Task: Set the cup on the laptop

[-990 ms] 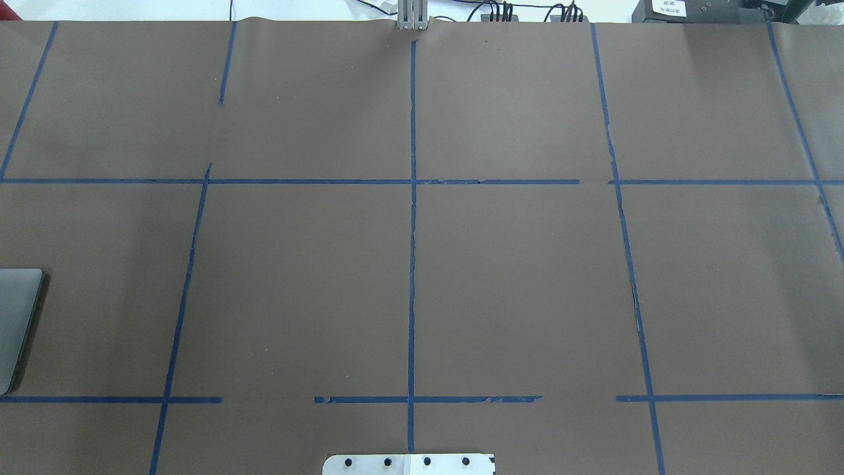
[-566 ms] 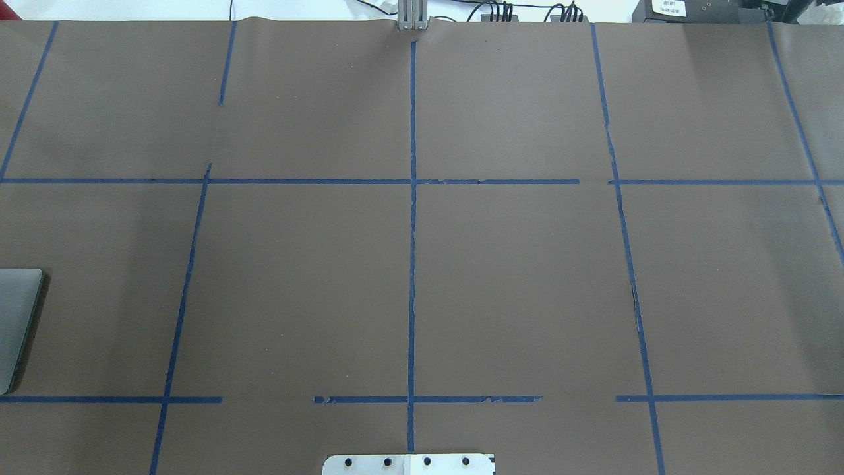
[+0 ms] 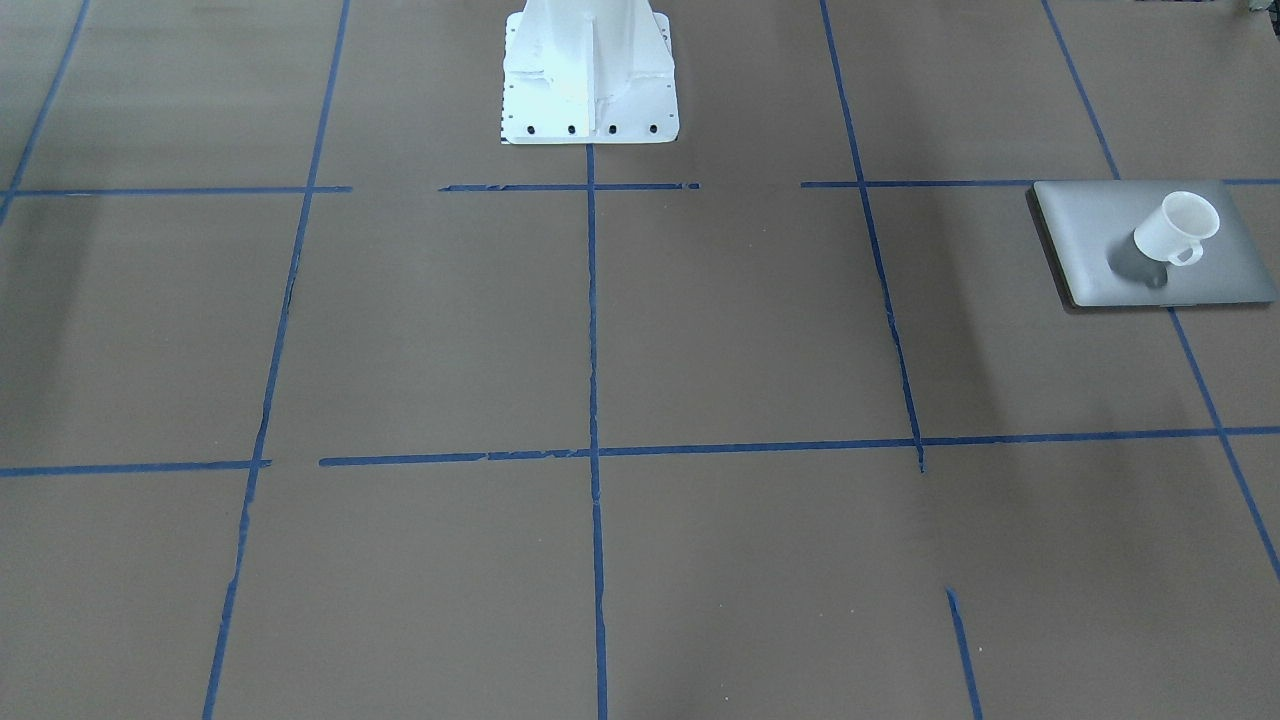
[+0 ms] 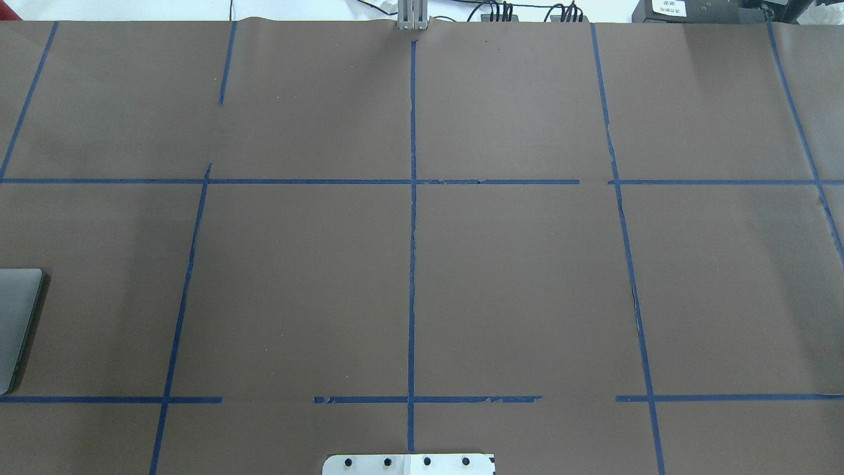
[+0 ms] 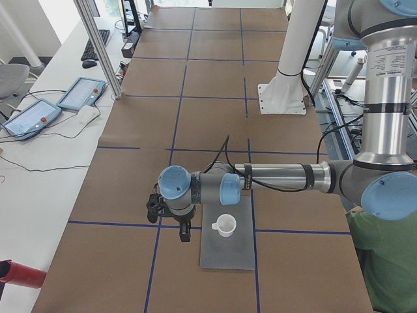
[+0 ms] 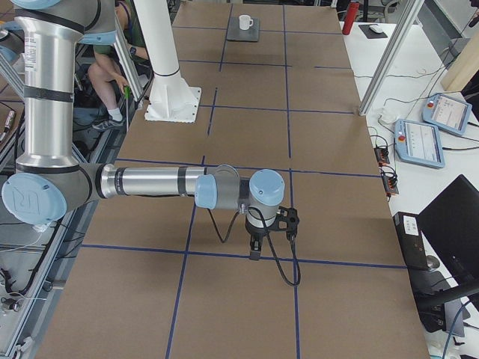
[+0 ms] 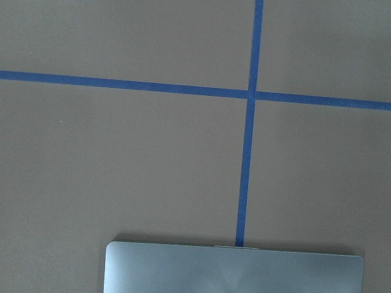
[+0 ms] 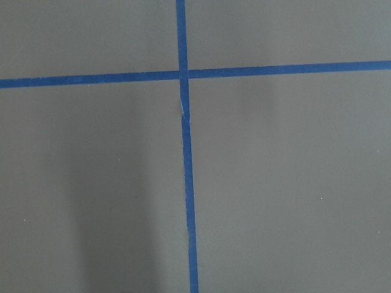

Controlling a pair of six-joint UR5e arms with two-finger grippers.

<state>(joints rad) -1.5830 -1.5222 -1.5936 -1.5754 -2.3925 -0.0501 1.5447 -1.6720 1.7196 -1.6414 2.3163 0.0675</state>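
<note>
The white cup (image 3: 1175,228) stands upright on the closed silver-grey laptop (image 3: 1095,262), handle toward the front camera. It also shows in the exterior left view (image 5: 225,225) on the laptop (image 5: 228,254), and far off in the exterior right view (image 6: 245,22). Only the laptop's corner (image 4: 16,323) shows overhead, and its edge (image 7: 232,268) in the left wrist view. My left gripper (image 5: 184,232) hangs beside the laptop, apart from the cup; I cannot tell if it is open. My right gripper (image 6: 254,250) hangs over bare table far from both; I cannot tell its state.
Brown paper with blue tape lines (image 4: 412,264) covers the table. The white robot base (image 3: 588,75) stands at the near middle edge. Tablets (image 5: 81,93) and cables lie on the white bench beside the table. A person (image 5: 384,261) sits by the robot.
</note>
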